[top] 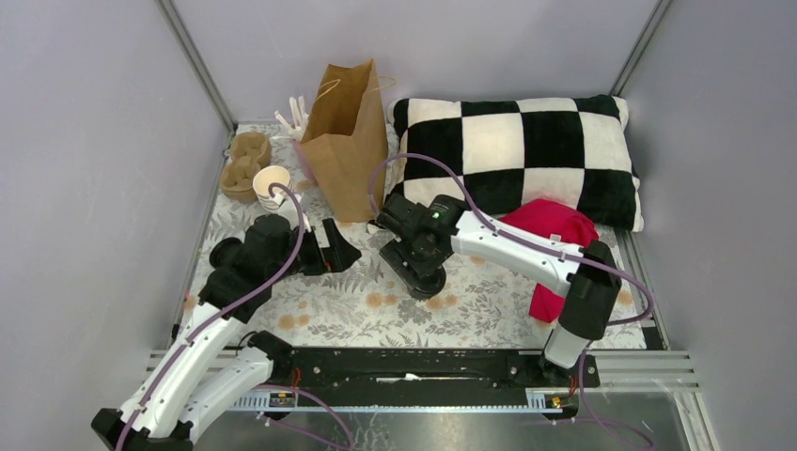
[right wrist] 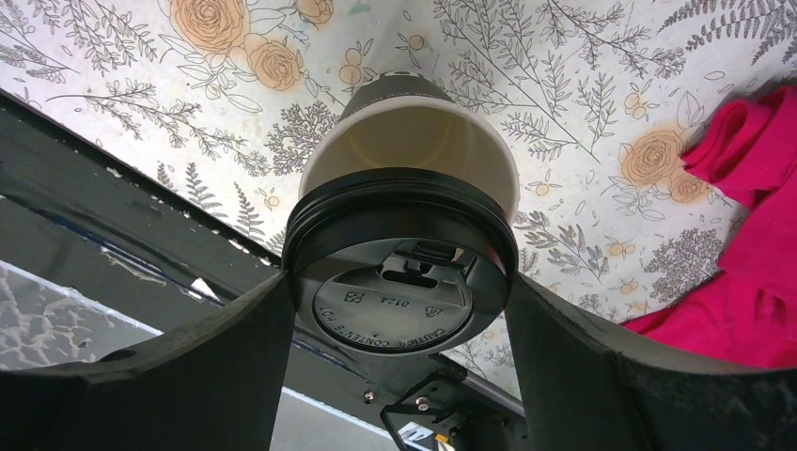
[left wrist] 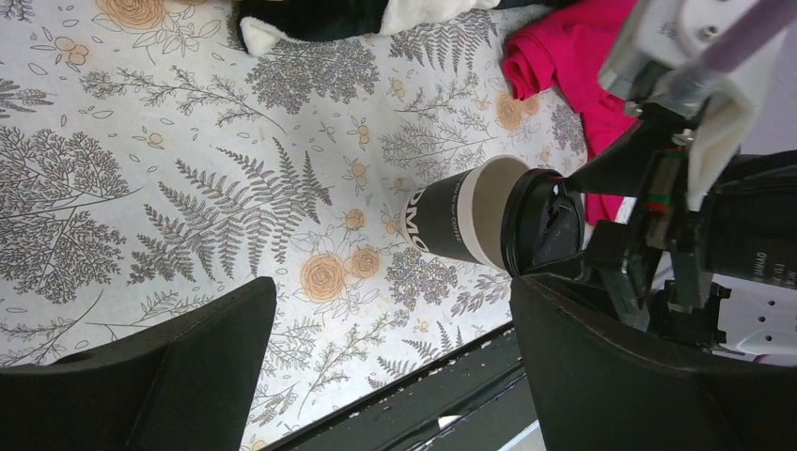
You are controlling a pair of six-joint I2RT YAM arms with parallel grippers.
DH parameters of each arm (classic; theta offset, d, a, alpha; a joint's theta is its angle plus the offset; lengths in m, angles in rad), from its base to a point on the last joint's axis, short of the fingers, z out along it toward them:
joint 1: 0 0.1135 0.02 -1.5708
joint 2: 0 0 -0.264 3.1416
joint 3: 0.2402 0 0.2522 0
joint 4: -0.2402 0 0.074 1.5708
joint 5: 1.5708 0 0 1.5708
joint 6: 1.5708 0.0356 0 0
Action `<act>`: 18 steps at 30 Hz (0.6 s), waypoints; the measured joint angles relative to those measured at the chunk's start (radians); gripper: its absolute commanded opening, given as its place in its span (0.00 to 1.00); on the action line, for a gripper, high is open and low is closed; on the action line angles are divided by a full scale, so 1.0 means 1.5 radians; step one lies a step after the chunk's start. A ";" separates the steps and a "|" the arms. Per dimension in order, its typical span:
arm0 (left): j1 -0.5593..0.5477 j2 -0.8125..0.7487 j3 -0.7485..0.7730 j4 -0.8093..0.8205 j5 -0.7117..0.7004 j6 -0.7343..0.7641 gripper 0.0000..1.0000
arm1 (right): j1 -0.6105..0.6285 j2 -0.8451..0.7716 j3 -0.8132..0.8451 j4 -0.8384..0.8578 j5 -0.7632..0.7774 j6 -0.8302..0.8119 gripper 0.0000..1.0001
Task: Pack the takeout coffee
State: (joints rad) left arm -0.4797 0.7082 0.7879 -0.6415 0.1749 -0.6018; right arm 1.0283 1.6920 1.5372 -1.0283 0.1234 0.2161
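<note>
The takeout coffee is a black cup with an open pale mouth, its black sip lid held tilted off it. It stands upright on the floral cloth near the middle of the table. My right gripper comes down from above and is shut on the lid's rim, one finger on each side. In the top view the right gripper covers most of the cup. My left gripper is open and empty, a short way left of the cup and pointing at it. Beyond its fingers are the cloth and the cup.
A brown paper bag stands open at the back centre. Left of it are a cardboard cup carrier and a lidless cup. A checkered pillow and a pink cloth lie on the right. The table's black front rail is near.
</note>
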 measured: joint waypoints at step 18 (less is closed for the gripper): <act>0.000 -0.052 -0.011 0.000 -0.020 0.000 0.99 | 0.004 0.083 0.081 -0.055 0.010 -0.002 0.87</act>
State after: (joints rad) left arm -0.4797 0.6296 0.7712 -0.6418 0.1455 -0.6018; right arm 1.0344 1.8160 1.6585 -1.1110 0.1383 0.2131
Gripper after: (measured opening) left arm 0.989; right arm 0.855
